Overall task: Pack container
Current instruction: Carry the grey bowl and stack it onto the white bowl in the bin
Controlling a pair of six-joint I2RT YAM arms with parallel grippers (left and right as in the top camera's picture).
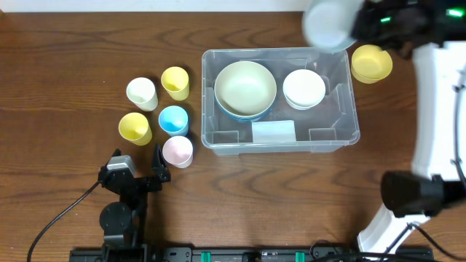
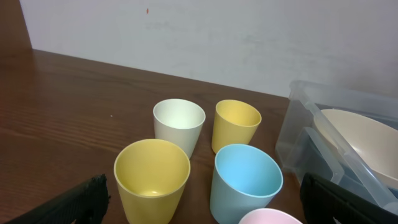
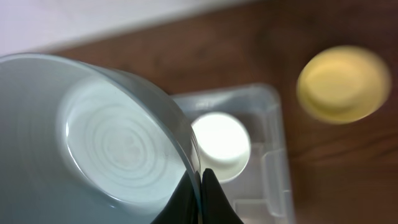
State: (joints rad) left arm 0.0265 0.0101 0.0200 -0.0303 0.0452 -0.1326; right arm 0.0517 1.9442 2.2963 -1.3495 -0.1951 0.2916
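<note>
Pale grey bowl [image 3: 112, 143] pinched at its rim by right fingers [image 3: 219, 208], above far edge of container [image 1: 320, 148], likely for nesting onto white bowls [image 1: 303, 89]. Left fingers [image 2: 345, 199] spread, empty, beside cups [image 2: 245, 180].

On the surface [image 1: 73, 44] before you, the container [image 1: 342, 109] holds a first bowl [image 1: 245, 89] at 9 o'clock and a second bowl [image 1: 303, 89] at 3. Five cups [image 1: 174, 119] cluster outside at its 9, and a third bowl [image 1: 371, 63] sits outside at 2. A fourth bowl [image 1: 329, 25] hangs in the right end effector [image 3: 202, 180] above its 1 o'clock corner.
</note>
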